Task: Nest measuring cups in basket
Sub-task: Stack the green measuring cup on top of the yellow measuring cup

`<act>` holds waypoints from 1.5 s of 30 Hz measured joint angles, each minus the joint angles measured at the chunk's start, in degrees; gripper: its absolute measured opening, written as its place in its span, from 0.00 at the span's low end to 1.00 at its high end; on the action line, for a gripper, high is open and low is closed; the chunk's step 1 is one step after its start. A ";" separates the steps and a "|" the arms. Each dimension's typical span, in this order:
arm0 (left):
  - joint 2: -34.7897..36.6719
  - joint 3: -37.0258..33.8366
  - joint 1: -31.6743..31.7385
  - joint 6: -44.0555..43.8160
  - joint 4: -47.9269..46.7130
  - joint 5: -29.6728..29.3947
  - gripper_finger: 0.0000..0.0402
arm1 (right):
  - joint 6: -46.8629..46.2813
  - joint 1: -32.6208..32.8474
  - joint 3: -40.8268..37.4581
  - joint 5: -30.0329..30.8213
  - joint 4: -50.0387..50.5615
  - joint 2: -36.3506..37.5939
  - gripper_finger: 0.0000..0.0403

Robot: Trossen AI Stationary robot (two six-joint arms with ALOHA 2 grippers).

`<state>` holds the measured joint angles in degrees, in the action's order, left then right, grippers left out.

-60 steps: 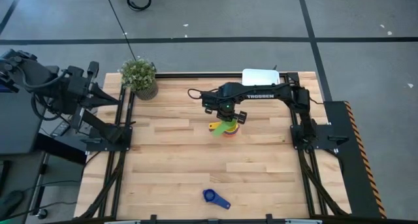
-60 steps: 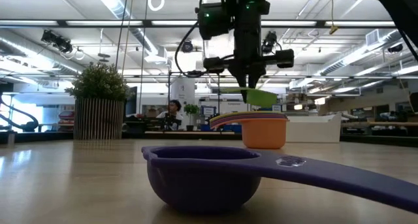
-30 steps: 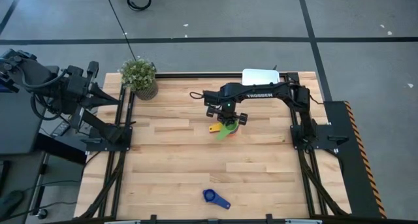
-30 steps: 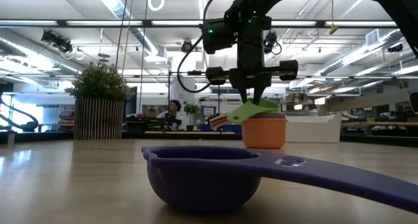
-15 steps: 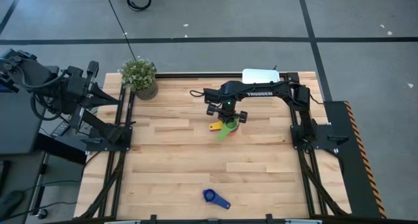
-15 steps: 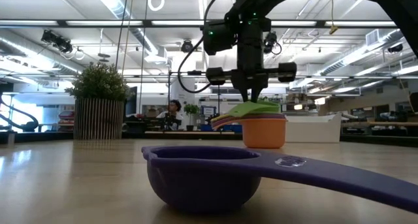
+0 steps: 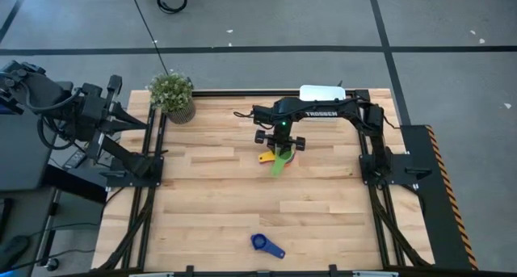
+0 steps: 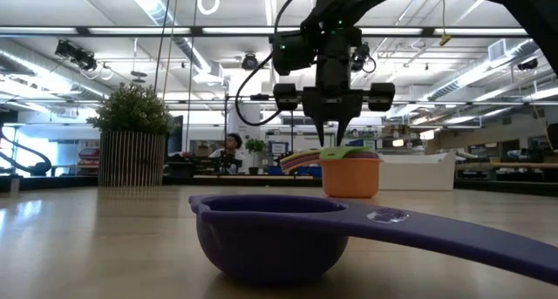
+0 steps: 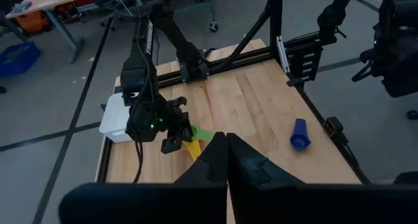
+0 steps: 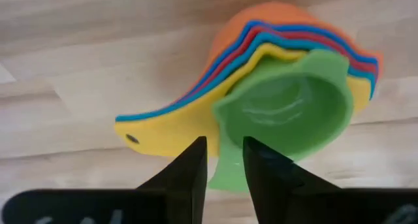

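The nested measuring cups stand mid-table, toward the far side, with the orange one outermost on the wood. The green cup sits level on top of the stack. My right gripper hovers just over the stack, open, with its fingers on either side of the green handle. A lone dark blue cup rests on its bottom near the table's near edge. The white basket sits at the far edge. My left gripper waits shut, off the table's left side.
A potted plant stands at the far left corner. The yellow handle and the other handles fan out to the stack's left. Bare wood lies between the stack and the dark blue cup. Black frame rails run along both sides.
My right gripper brought the green cup down into the stack, where it went from tilted to level. The fingers then opened and let go of the handle.
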<state>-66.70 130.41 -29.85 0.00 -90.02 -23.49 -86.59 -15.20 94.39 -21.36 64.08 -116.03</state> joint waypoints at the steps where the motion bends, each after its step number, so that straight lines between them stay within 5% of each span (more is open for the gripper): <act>1: 0.00 0.00 0.00 0.46 0.00 0.00 0.01 | -0.04 0.01 0.12 1.10 0.15 0.16 0.27; 12: -0.04 0.00 0.04 0.69 0.00 -0.56 0.01 | 6.12 3.70 16.89 16.51 4.24 1.09 0.26; 21: -0.07 -7.56 0.07 -7.55 0.04 -10.27 0.01 | 23.80 11.71 39.99 33.66 10.26 1.18 0.16; 27: -1.82 -18.06 0.11 -24.56 1.31 -19.93 0.01 | 39.37 16.02 37.15 33.88 3.73 8.53 0.03; 33: -5.11 -29.98 1.66 -39.90 9.74 -19.88 0.01 | 51.68 19.55 37.15 33.23 3.67 14.80 0.03; 45: -15.88 -44.23 2.46 -33.77 46.19 -18.63 0.01 | 58.95 25.08 37.15 35.28 3.32 24.42 0.01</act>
<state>-82.58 86.18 -27.39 -33.76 -43.83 -42.12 -27.63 9.88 131.55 13.92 67.40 -91.60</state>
